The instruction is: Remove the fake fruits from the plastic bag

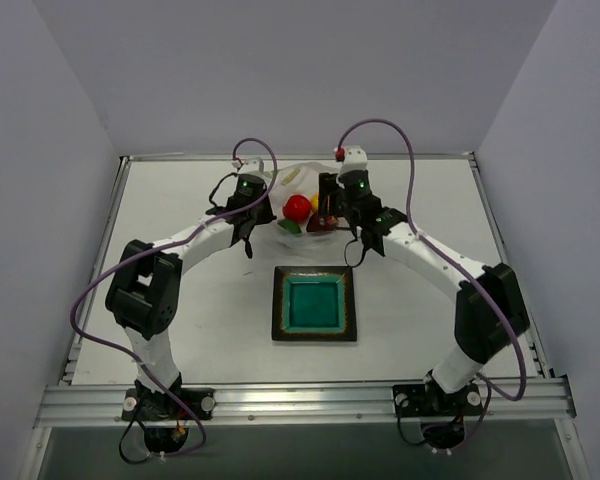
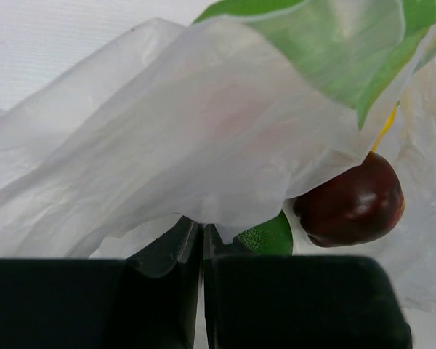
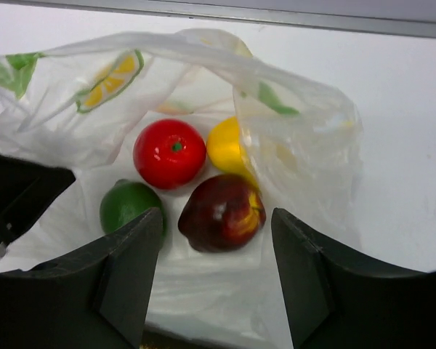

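The plastic bag (image 1: 280, 185) lies at the back middle of the table with its mouth open. Inside lie the bright red fruit (image 3: 169, 153), the yellow one (image 3: 227, 145), the green one (image 3: 127, 206) and the dark red one (image 3: 221, 212). My left gripper (image 2: 201, 240) is shut on the bag's upper layer (image 2: 203, 145) and holds it up; the dark red fruit (image 2: 352, 203) and the green one (image 2: 269, 238) show under it. My right gripper (image 3: 216, 222) is open, its fingers well above the dark red fruit.
A square teal plate with a dark rim (image 1: 280, 300) sits in front of the bag, between the two arms. The left gripper's body (image 3: 14, 196) is close at the left of the bag's mouth. A metal rail (image 1: 300, 400) runs along the near edge.
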Robot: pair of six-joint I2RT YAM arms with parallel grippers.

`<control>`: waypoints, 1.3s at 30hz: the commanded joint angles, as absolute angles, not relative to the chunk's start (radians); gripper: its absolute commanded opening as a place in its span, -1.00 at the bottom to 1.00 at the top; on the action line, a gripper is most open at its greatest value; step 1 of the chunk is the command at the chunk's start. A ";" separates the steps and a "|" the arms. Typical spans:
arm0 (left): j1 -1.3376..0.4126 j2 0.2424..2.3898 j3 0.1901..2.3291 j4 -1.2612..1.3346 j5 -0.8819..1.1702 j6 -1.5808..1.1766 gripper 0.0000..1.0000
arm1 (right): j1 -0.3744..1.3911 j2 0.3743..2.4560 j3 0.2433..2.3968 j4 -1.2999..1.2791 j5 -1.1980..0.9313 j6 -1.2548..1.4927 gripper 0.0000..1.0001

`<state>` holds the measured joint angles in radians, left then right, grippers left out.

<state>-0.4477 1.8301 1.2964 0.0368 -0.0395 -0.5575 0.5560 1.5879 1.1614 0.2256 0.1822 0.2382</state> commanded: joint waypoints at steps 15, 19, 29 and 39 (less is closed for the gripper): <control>-0.446 1.793 1.226 0.178 0.037 -0.561 -0.95 | 0.508 2.175 1.733 0.074 0.544 -0.029 -0.02; -0.446 1.783 1.210 0.187 0.037 -0.558 -0.95 | 0.489 2.240 1.764 0.138 0.693 -0.063 -0.70; -0.446 1.799 1.203 0.199 0.055 -0.558 -0.95 | 0.364 2.313 1.813 0.173 0.425 0.054 -1.00; -0.448 1.784 1.186 0.233 0.092 -0.592 -0.95 | 0.344 2.099 1.663 0.138 0.134 0.121 0.60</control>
<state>-0.4477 1.8301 1.1862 0.1932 0.0757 -0.5655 0.3336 2.2520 1.6951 0.1490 0.2413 0.0780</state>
